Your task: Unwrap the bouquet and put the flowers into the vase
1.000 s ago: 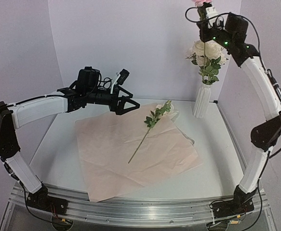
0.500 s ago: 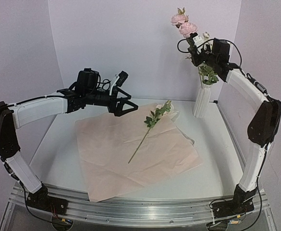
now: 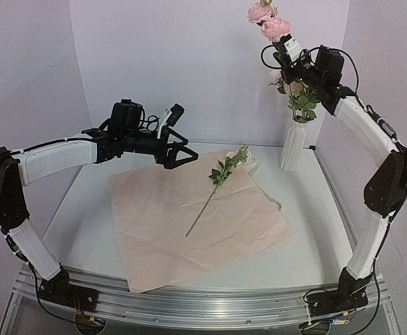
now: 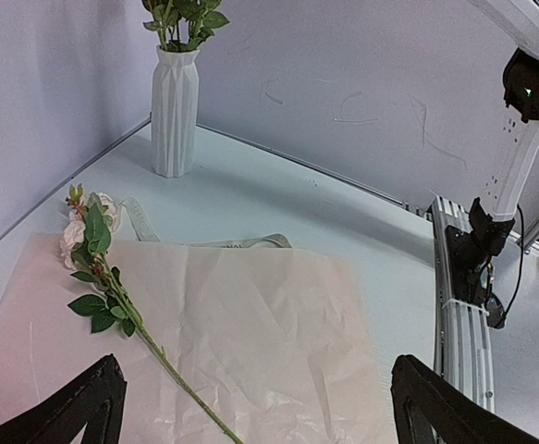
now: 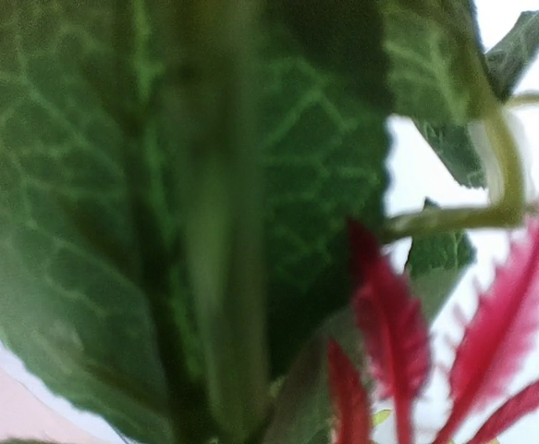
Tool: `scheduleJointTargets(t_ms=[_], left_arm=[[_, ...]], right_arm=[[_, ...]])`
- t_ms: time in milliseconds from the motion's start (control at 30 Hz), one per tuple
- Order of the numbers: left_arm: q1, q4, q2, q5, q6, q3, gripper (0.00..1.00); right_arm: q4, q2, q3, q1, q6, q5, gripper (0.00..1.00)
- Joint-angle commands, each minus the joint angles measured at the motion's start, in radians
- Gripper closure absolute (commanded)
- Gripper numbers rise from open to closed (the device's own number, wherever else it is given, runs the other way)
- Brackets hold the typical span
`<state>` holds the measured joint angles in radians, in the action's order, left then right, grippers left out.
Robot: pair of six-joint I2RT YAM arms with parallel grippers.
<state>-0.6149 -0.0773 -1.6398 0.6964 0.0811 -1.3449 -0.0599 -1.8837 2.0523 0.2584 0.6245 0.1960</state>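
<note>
Pink flowers (image 3: pixel 273 26) in the right gripper (image 3: pixel 287 51) apparently sit slightly higher now.

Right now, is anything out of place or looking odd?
One flower lies flat across the opened wrapping paper, while other flowers stand in the vase. The paper has creases. Nothing looks spilled or broken.

No legible text or labels anywhere.

From here I see mostly one veined green leaf (image 5: pixel 75 185), very close and blurred, filling the left and centre. A soft-focus stem (image 5: pixel 215 305) runs down mid-frame. Red-pink serrated tips (image 5: pixel 391 333) rise at lower right against bright white.
</note>
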Motion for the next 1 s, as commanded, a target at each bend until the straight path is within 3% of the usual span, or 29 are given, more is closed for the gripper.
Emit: scheduleJointTargets(t_ms=[0, 533, 767, 967], left_arm=[[0.010, 0.005, -0.009, 0.008, 0.011, -0.016, 0.01], [0.026, -0.010, -0.012, 0.013, 0.009, -0.017, 0.01], [0.031, 0.001, -0.015, 0.018, 0.000, -0.012, 0.01], [0.040, -0.002, -0.018, 0.024, -0.007, -0.011, 0.01]], right_arm=[[-0.044, 0.058, -0.049, -0.011, 0.036, -0.024, 1.00], [-0.130, 0.032, -0.157, -0.084, -0.124, -0.005, 1.00], [-0.252, 0.058, -0.346, -0.115, -0.262, -0.019, 1.00], [-0.325, 0.050, -0.475, -0.132, -0.284, -0.059, 1.00]])
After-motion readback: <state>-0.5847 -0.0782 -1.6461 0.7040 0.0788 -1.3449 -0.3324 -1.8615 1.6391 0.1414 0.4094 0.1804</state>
